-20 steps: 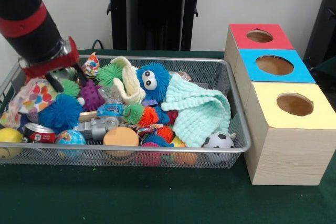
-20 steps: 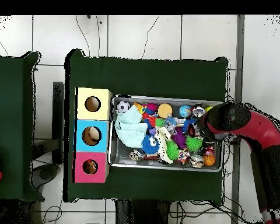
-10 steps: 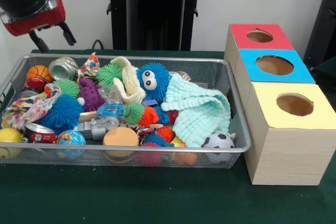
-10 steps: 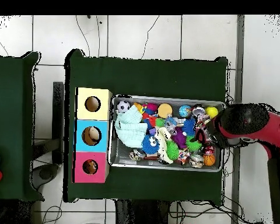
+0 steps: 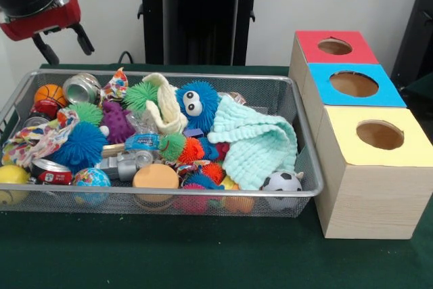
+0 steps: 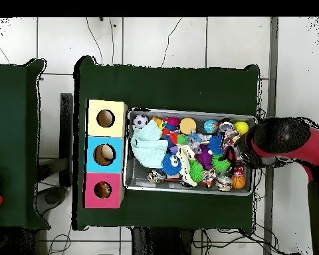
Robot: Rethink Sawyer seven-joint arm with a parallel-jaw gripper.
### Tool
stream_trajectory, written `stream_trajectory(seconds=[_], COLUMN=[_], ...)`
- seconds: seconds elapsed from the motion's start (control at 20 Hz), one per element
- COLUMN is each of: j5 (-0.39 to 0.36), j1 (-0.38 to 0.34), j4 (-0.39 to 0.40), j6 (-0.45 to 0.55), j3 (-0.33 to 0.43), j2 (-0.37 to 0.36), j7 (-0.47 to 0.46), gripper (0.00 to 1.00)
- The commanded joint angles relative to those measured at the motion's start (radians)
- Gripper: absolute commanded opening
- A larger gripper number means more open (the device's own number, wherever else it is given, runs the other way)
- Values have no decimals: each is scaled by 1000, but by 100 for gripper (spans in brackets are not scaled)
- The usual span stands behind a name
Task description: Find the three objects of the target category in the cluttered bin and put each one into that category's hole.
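The silver wire-mesh bin (image 5: 162, 194) is full of toys. The mint-green waffle cloth (image 5: 257, 143) lies at its right end, also seen from overhead (image 6: 147, 147). The cream cloth (image 5: 166, 109) lies in the middle, by a blue fuzzy toy. The polka-dot cloth (image 5: 37, 137) lies crumpled at the left end. My gripper (image 5: 65, 45) hangs open and empty above the bin's far left corner, clear of everything. The yellow-faced box's hole (image 5: 379, 135) is to the right of the bin, and the overhead view shows it too (image 6: 106, 118).
The blue-faced box (image 5: 354, 84) and the red-faced box (image 5: 334, 46) stand behind the yellow one. Spiky balls, cans (image 5: 81, 88), a small basketball (image 5: 50, 93) and a soccer ball (image 5: 281, 182) crowd the bin. My arm (image 6: 282, 139) overhangs the bin's end.
My gripper has risen out of the bin's left end, empty. The polka-dot cloth it was touching has slumped lower in the bin. Little has moved in the last half second.
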Motion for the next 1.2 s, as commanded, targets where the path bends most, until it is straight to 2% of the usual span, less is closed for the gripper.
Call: stream_trajectory(seconds=[0.05, 0.6, 1.2], j5=[-29, -90, -112], j1=[-11, -27, -54], j4=[94, -11, -21], j6=[-107, -175, -178], j3=[1, -6, 11], j2=[73, 183, 198], j7=[-20, -87, -94], gripper=[100, 100, 100])
